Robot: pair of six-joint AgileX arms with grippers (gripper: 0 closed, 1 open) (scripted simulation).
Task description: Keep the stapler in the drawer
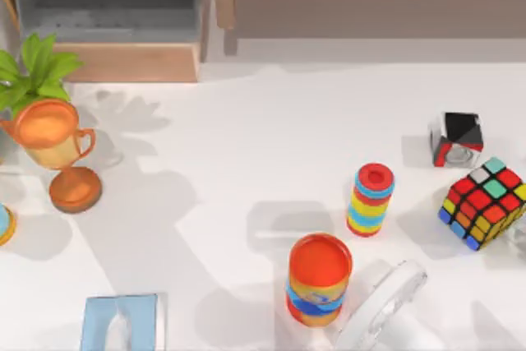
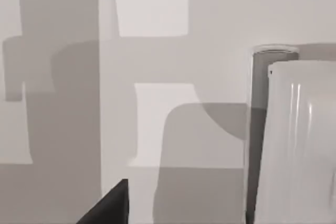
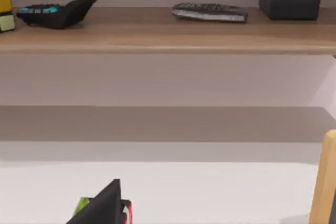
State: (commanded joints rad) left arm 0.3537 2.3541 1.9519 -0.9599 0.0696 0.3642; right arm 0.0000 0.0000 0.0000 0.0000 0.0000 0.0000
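The drawer (image 1: 123,62) stands open at the table's far left, grey inside, with a light tan wooden front panel. I cannot make out the stapler against the white table in the top view. A whitish see-through piece (image 2: 299,145) stands close in the left wrist view; I cannot tell whether it is the stapler. A dark wedge of my left gripper (image 2: 107,208) shows over shadowed white table. A dark wedge of my right gripper (image 3: 102,205) shows low above the table, facing the long wooden shelf (image 3: 168,38).
An orange can (image 1: 319,279), a striped ring stack (image 1: 370,199), a Rubik's cube (image 1: 483,201), a black-and-red cube (image 1: 456,139) and a large curved see-through piece (image 1: 382,306) crowd the right. A trophy (image 1: 57,150), plant (image 1: 33,71) and tissue box (image 1: 122,322) stand left.
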